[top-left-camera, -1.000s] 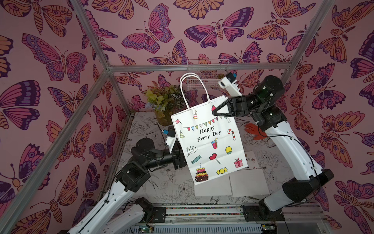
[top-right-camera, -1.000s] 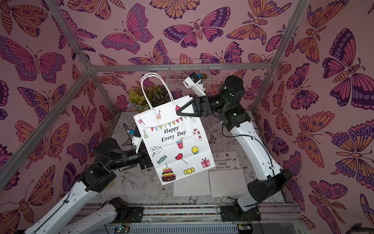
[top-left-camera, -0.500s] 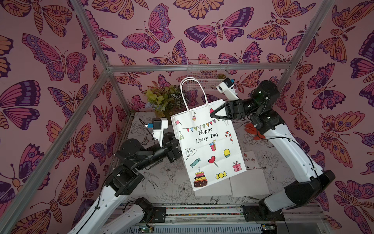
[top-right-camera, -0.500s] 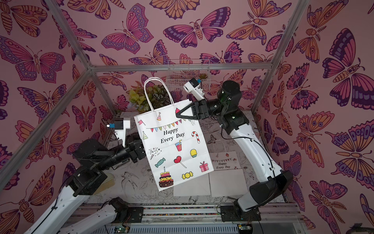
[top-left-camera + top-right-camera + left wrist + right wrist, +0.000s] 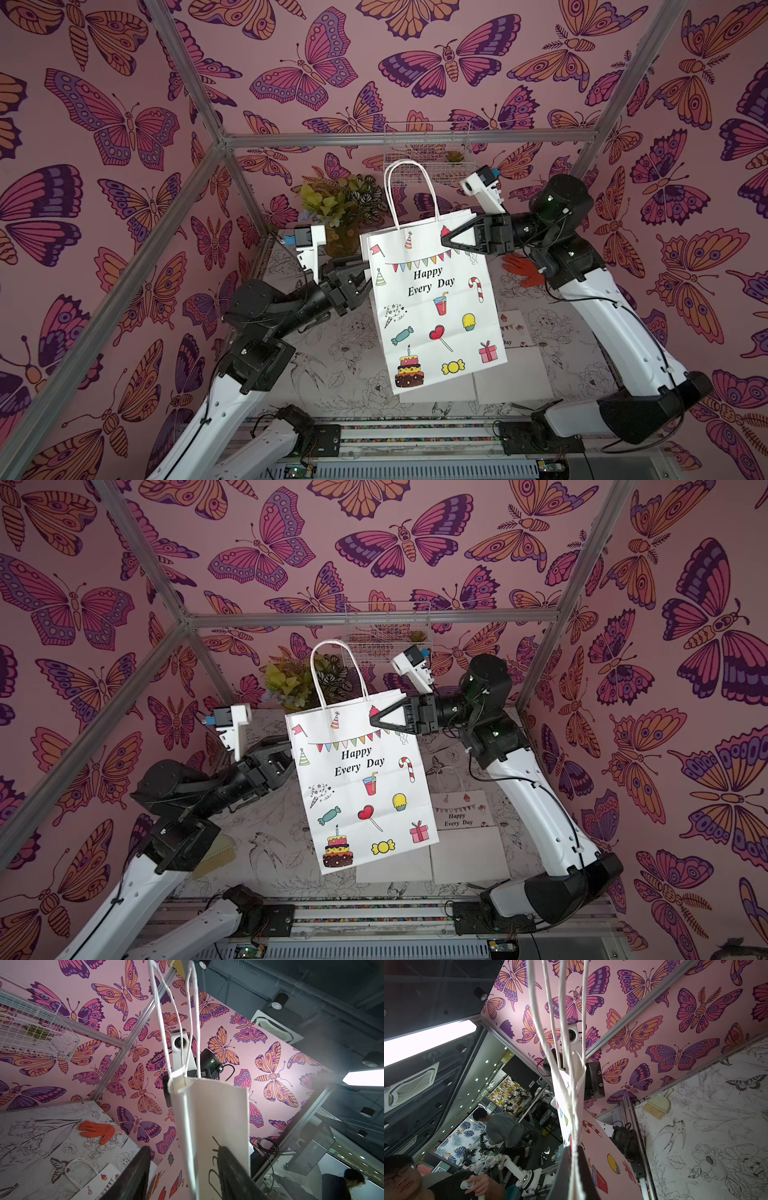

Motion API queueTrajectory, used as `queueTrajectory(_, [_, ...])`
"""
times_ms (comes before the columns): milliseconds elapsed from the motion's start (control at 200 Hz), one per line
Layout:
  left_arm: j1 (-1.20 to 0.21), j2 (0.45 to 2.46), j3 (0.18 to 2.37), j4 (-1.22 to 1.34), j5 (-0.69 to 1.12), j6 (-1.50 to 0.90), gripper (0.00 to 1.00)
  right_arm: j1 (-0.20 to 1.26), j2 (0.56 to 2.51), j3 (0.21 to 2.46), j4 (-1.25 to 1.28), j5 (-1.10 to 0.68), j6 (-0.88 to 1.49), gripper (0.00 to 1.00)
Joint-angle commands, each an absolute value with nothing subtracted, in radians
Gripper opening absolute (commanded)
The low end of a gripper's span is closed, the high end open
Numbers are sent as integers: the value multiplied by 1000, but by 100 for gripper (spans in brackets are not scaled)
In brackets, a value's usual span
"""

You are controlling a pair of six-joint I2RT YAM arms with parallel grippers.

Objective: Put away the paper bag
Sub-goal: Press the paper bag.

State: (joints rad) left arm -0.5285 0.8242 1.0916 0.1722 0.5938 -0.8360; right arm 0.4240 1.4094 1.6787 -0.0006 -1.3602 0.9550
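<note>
paper bag (image 5: 436,307), printed "Happy Every Day"

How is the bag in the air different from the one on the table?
The hanging bag is up in the air, pinched at its top by the right gripper; the table bag lies flat. The hanging bag shows its whole front; the table bag is partly hidden behind it. Both are white with "Happy Every Day" pictures.

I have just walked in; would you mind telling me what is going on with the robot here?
The right hand is shut on the top edge of a white paper gift bag printed with party pictures, holding it in the air above the table. The left hand is open, its fingers on either side of the bag's side edge. A similar bag lies flat on the table below.
</note>
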Motion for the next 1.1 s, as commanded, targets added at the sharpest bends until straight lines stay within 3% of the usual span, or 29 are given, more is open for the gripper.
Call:
queueTrajectory(0, [-525,821,1120,291,687,-891,57,418,1377,1671,-50,-1326,889,0])
queueTrajectory(461, [-525,803,1135,290,785,-905,64,410,1353,1626,40,-1290,931,0])
queueTrajectory(731, [-525,854,1125,250,815,-891,61,416,1375,1637,127,-1252,996,0])
queueTrajectory(966, [-526,862,1120,84,771,-759,57,425,1346,1696,-211,-1137,743,0])
queueTrajectory(1091, [-526,869,1120,46,755,-723,50,431,1319,1672,-251,-1091,699,0])
